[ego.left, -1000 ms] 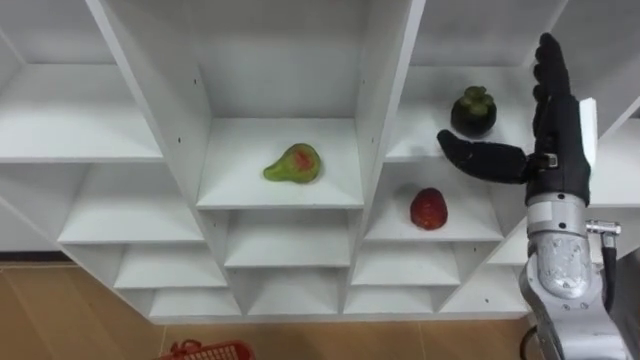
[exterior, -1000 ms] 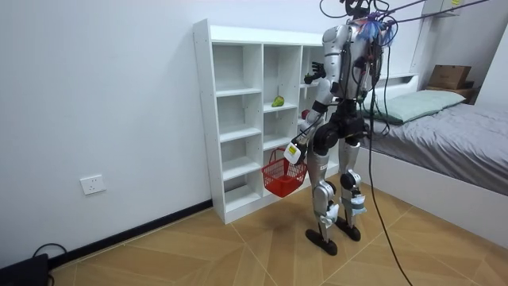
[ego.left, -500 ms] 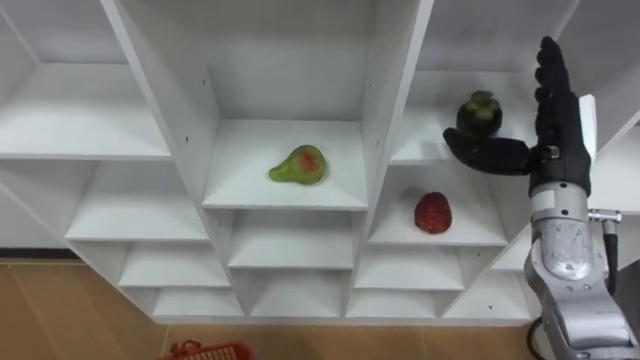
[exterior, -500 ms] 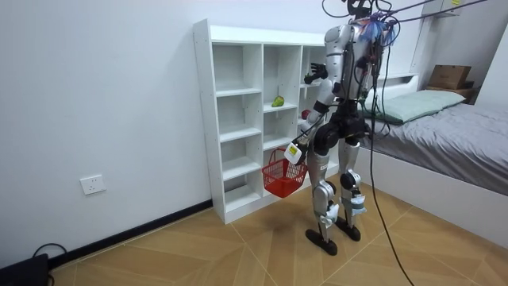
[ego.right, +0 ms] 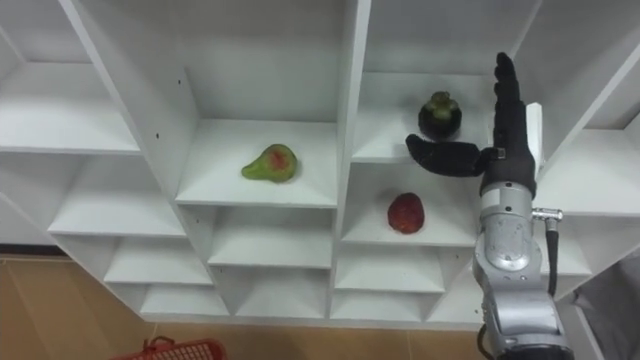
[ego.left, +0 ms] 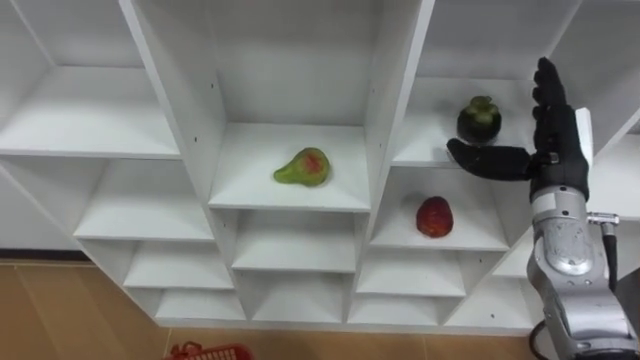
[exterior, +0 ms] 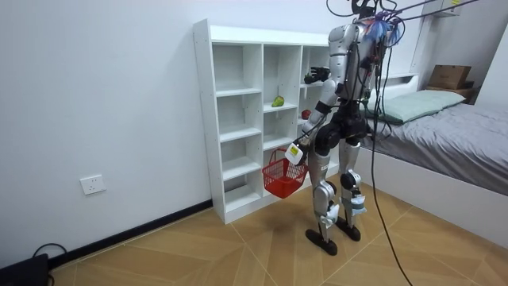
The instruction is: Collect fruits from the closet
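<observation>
While all three fruits sit on the white shelves (ego.left: 395,90), the collecting looks barely begun. A green pear (ego.left: 303,167) lies in the middle compartment. To its right a dark round fruit (ego.left: 479,119) sits on the upper shelf and a red fruit (ego.left: 434,216) on the shelf below.

The right hand (ego.left: 560,150) is raised near the dark fruit, fingers straight and together pointing up, thumb stretched left just under it, holding nothing. Whether the thumb touches the fruit is hard to tell.

In the room view a red basket (exterior: 280,176) hangs at the left hand (exterior: 295,149), too small there to read its grasp. The bottom edge of the eye views cuts the basket off, so its contents are unclear.
</observation>
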